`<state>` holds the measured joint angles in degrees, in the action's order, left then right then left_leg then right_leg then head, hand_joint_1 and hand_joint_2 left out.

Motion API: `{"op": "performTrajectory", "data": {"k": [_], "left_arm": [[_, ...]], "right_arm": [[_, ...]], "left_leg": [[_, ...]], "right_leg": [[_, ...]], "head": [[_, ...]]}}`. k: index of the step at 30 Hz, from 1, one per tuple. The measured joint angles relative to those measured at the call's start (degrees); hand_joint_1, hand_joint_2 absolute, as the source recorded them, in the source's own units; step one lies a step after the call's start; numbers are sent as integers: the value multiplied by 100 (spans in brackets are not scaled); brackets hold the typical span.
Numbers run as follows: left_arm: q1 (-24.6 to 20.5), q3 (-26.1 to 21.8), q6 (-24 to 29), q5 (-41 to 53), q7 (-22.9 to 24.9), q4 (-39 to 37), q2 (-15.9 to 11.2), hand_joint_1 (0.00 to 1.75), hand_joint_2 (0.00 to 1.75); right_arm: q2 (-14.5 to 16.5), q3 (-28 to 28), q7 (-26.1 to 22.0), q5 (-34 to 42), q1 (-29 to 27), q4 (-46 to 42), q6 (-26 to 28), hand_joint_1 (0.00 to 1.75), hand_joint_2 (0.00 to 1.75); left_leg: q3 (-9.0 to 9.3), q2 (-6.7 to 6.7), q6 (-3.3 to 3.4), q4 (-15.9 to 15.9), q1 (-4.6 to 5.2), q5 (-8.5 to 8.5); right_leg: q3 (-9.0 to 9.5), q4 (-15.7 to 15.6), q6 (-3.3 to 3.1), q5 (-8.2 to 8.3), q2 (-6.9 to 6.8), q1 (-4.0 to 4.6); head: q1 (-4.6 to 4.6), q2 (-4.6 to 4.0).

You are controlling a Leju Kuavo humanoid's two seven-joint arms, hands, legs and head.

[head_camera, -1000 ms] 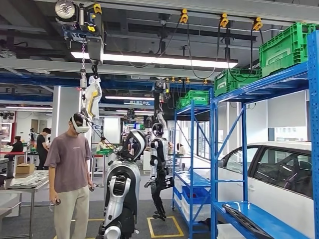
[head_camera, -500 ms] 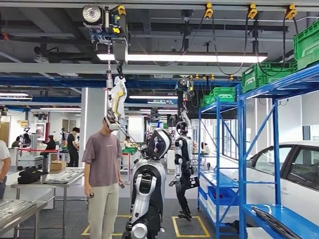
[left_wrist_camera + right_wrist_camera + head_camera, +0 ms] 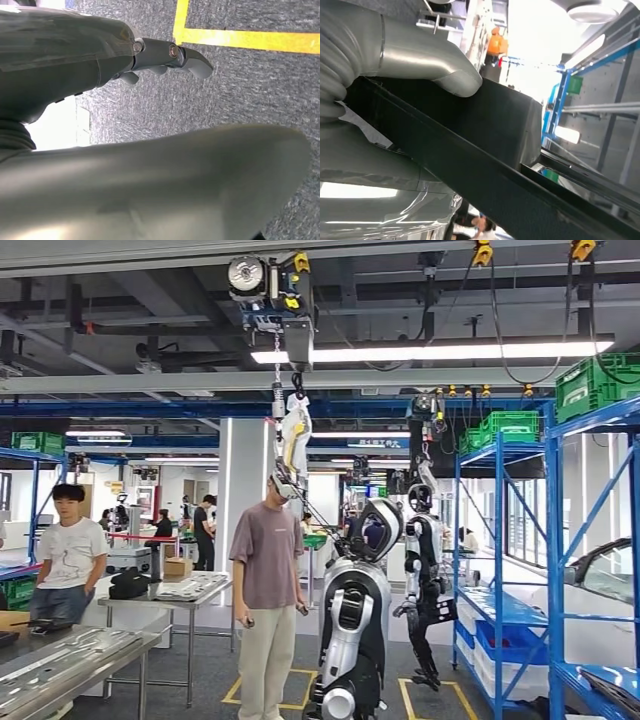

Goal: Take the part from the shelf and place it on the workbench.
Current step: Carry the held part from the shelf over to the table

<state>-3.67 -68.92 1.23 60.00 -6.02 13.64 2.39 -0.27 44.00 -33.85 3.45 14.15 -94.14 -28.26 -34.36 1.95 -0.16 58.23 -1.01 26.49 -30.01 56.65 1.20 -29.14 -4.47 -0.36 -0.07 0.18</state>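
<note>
A long black part [image 3: 497, 125] lies across my right hand [image 3: 418, 55] in the right wrist view. The grey thumb presses on its upper face and the hand grips it. My left hand [image 3: 158, 52] hangs over grey carpet with its fingers stretched out and nothing in it. The blue shelf [image 3: 555, 540] stands at the right edge of the head view. A workbench [image 3: 60, 655] with a metal top carrying flat metal parts sits at the lower left.
A person wearing a headset [image 3: 268, 600] stands mid-room beside another humanoid robot [image 3: 355, 620]. A second robot [image 3: 423, 580] hangs from a hoist near the shelves. A person in a white shirt [image 3: 68, 565] stands behind the workbench. A yellow floor line [image 3: 245, 40] runs under my left hand.
The whole head picture has slid to the right, so the camera has turned left. The shelves and car have moved toward the right edge, and the workbench has come into view at the left.
</note>
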Motion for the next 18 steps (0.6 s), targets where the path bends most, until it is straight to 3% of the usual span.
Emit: {"op": "performTrajectory", "data": {"k": [2, 3, 6, 7, 8, 10, 12, 14, 16, 18], "left_arm": [[20, -16, 2, 1, 0, 0, -3, 0, 175], [19, -20, 5, 2, 2, 0, -6, 0, 175], [5, -32, 19, 3, -7, 0, -18, 0, 175], [4, -42, 21, 2, -19, 0, -21, 0, 175], [5, -52, 20, 1, -35, 0, -24, 0, 175], [5, -69, 13, -1, -74, 0, -27, 0, 175], [-9, -74, 2, -2, -98, -1, -23, 0, 175], [-14, -78, -5, -2, -107, -1, -21, 0, 175], [7, -84, -5, -1, -109, 0, -26, 0, 175], [14, -88, -8, -1, -108, 0, -30, 0, 175]], "right_arm": [[17, 2, 10, 3, 7, 6, -1, 175, 175], [20, 3, 12, 4, 10, 8, -1, 175, 175], [19, 4, 12, 8, -8, 35, -1, 175, 175], [19, 4, 12, 8, -20, 49, -1, 175, 175], [19, 4, 12, 7, -30, 60, -1, 175, 175], [19, 4, 12, 7, -34, 67, 0, 175, 175], [17, 3, 11, 8, -30, 68, 2, 175, 175], [16, 2, 11, 10, -27, 70, 4, 175, 175], [17, 0, 10, 11, -25, 72, 6, 175, 175], [20, 1, 9, 13, -26, 74, 6, 175, 175]], "left_leg": [[-2, -76, 79, -9, 5, -11], [0, -111, 114, -15, 0, -18], [-1, -249, 174, -17, 26, -24], [1, -306, 181, -16, 43, -24], [5, -363, 186, -16, 58, -24], [25, -483, 187, -15, 76, -24], [23, -592, 176, -9, 82, -28], [-14, -678, 137, -7, 63, -47], [-46, -723, 78, 3, 45, -52], [-136, -578, 28, 226, 62, 101]], "right_leg": [[-15, 92, 55, -112, 81, -33], [-90, 282, 70, -250, 177, -43], [-613, 1404, 54, -771, 388, -44], [-751, 1661, 39, -821, 405, -40], [-791, 1704, 18, -757, 417, -32], [-557, 1123, -54, -344, 492, 1], [-244, 386, -141, 2, 686, 33], [-141, 104, -171, 66, 787, 54], [-123, 41, -179, 85, 709, 48], [-86, -26, -213, 121, 602, 20]], "head": [[0, -1], [0, -1], [0, -1], [0, -1], [0, -1], [0, -1], [1, -1], [1, -1], [0, -1], [1, -1]]}}
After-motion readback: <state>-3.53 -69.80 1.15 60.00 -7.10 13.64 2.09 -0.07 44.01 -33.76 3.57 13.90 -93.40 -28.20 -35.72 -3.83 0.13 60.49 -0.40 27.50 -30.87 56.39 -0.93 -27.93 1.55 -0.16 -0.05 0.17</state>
